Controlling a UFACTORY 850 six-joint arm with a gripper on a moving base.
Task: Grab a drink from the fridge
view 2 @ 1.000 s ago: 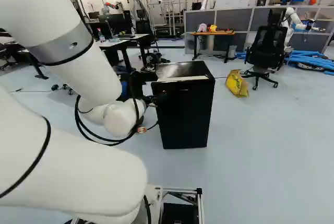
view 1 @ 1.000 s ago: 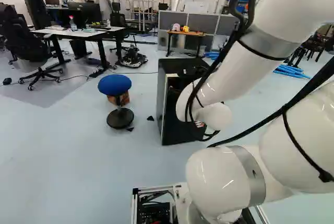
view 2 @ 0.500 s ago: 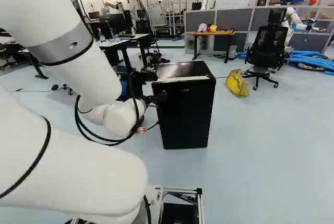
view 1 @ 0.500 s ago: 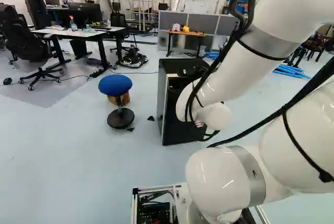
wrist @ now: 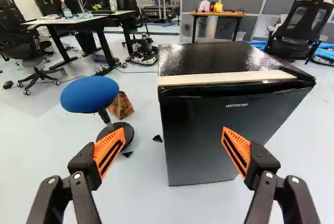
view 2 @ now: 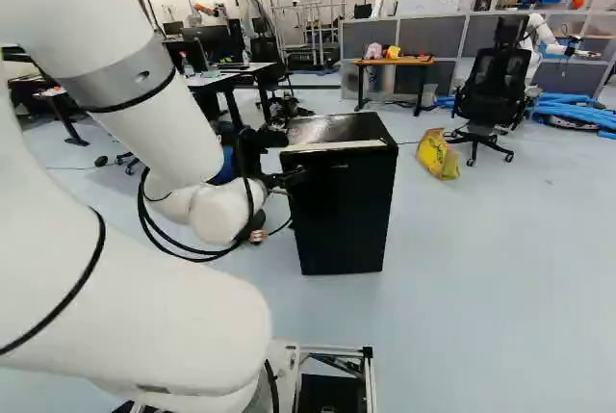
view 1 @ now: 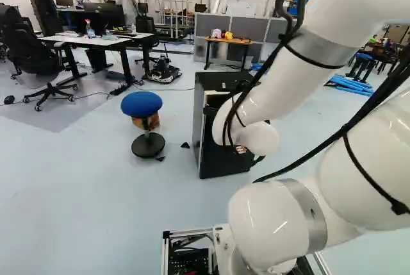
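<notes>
1. Pointing at 12 o'clock (straight ahead), gripper [wrist: 174, 135] has its pads [wrist: 107, 143] wide apart, holding nothing.
2. Black fridge [wrist: 219, 57] at 12 to 1, a little ahead. Door [wrist: 203, 135] looks shut. Drink not visible; presumably inside.
3. Door face looks hard, smooth, slick: bad for a pinch. I'd hook a finger on a side edge; can't tell which side opens. Expect seal resistance, then easy swing; the fridge could slide if yanked.
4. Stool [wrist: 90, 94] at 11, mind it.
5. Drink likely cold, slippery: mid-body, light squeeze.
</notes>
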